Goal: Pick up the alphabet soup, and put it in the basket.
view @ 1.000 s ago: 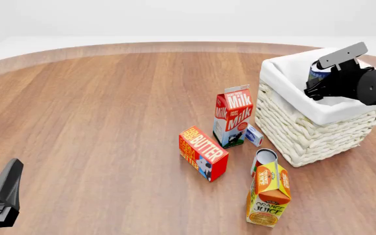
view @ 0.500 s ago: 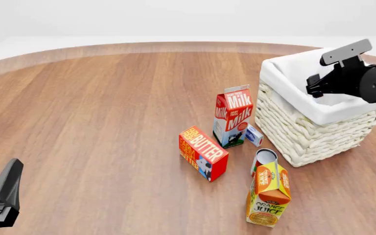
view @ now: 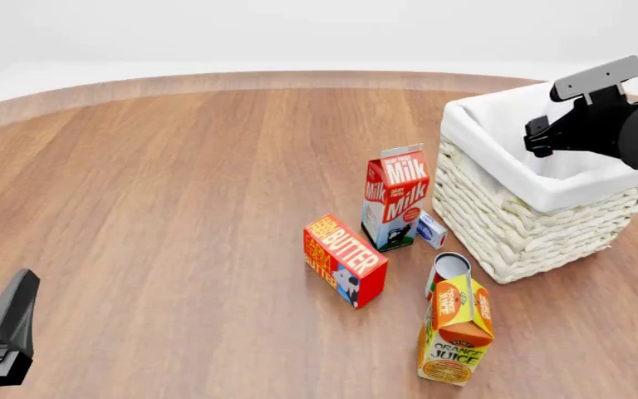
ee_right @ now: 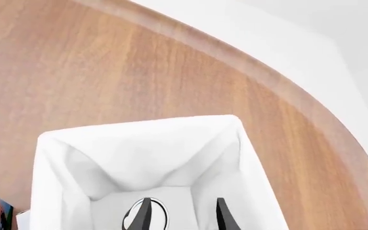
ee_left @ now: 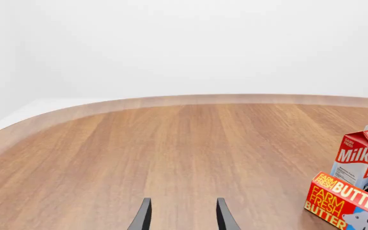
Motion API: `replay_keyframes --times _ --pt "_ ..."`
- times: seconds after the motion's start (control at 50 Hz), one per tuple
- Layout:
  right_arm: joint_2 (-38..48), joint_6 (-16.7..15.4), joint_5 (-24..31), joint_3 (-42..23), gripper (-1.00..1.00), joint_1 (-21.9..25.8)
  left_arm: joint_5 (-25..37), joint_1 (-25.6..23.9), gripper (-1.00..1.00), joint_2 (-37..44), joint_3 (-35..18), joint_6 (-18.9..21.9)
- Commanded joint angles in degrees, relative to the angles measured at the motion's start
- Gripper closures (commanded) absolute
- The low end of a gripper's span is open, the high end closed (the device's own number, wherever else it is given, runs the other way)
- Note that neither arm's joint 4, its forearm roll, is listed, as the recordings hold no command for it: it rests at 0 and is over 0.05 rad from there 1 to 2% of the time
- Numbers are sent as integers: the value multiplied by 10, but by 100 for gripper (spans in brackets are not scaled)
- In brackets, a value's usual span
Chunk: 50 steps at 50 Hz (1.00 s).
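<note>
Alphabet soup (ee_right: 147, 213) sits on basket (ee_right: 248, 158) floor, lid up; my right gripper (ee_right: 182, 214) hangs above, fingers apart, empty. Left gripper (ee_left: 180, 215) also apart.

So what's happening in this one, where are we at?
The right gripper hangs open above the basket, and a can with a pale lid lies on the basket's floor beneath its fingers, so the soup looks dropped in. The left gripper sits idle and open low over the table, far from everything. The milk carton, butter box, juice carton and another can stand beside the basket.
</note>
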Motion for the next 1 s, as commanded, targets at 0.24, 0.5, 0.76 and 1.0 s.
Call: replay_keyframes --times 0.24,0.5,0.76,1.0 --pt "-40 11 -2 16 -100 -2 0 0 -100 0 0 0" --pt "-69 15 -4 39 -100 -2 0 0 -100 0 0 0" --pt "-115 20 -1 66 -100 -1 0 0 -100 0 0 0" --pt "-157 23 1 93 -100 7 0 0 -100 0 0 0"
